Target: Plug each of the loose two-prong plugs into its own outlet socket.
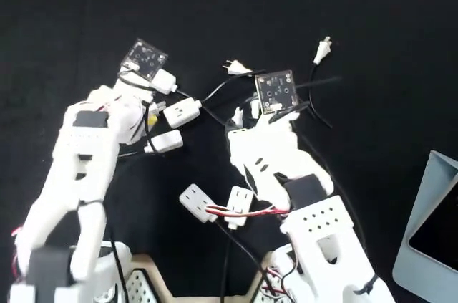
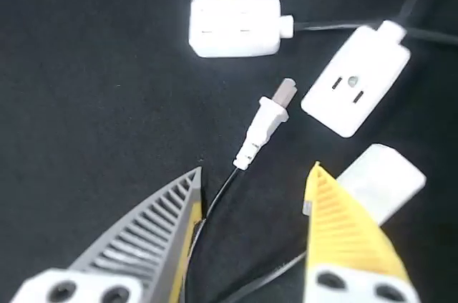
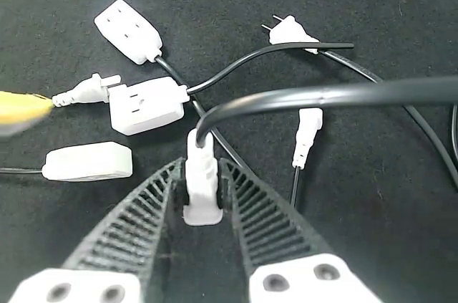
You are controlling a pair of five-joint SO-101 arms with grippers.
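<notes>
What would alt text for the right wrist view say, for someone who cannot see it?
The right gripper is shut on a white plug whose black cord arches away. Beyond it on the black table lie three white sockets and more loose plugs.

On a black table point(image 1: 372, 31), two white arms side by side, both rising from the near edge. At left, the left arm point(image 1: 79, 167), wrist above a cluster of three white sockets point(image 1: 182, 112). Right of it, the right arm point(image 1: 286, 174), wrist near the middle of the table amid black cords point(image 1: 215, 90). Just beyond that wrist, a loose plug point(image 1: 238, 68); farther right and well apart, a second plug point(image 1: 323, 50). Near, between the arms, a pair of sockets point(image 1: 197, 203) lying side by side. At the right edge, a grey object point(image 1: 429, 231), cut off.
</notes>
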